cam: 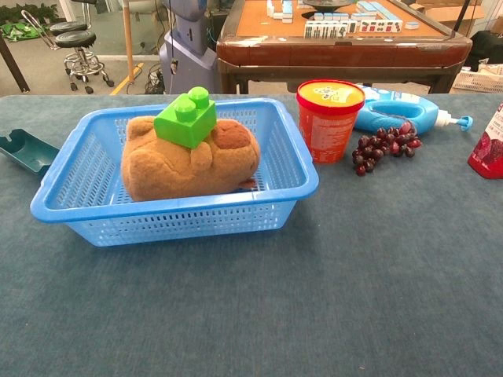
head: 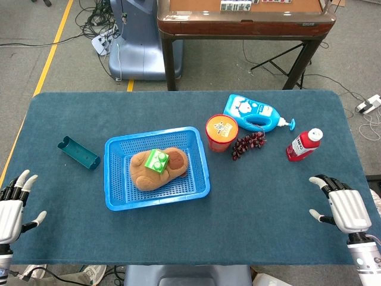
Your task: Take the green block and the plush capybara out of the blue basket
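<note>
On the dark blue cloth-covered table (head: 268,202), left of centre, stands the blue perforated plastic basket (head: 116,179), holding the brown plush capybara (head: 149,174), which lies on its back across the basket floor; the bright green studded plastic block (head: 157,161) rests on the capybara's belly, tilted slightly, clear of the basket walls. Neither item has been removed. Both hands lie at the near table edge, well apart from the basket: the left hand (head: 12,205) and the right hand (head: 344,205) each with fingers spread and holding nothing. Just right of the basket stand an orange round tub (head: 222,132), a bunch of dark grapes (head: 247,145), a light blue squeeze bottle (head: 253,113) and a red bottle (head: 303,145); a teal tray (head: 78,152) lies to the left. The block, being uppermost, is probably best taken first, approached from above and pinched across its flat sides so the soft toy beneath is not dragged along; the basket may slide if snagged.
</note>
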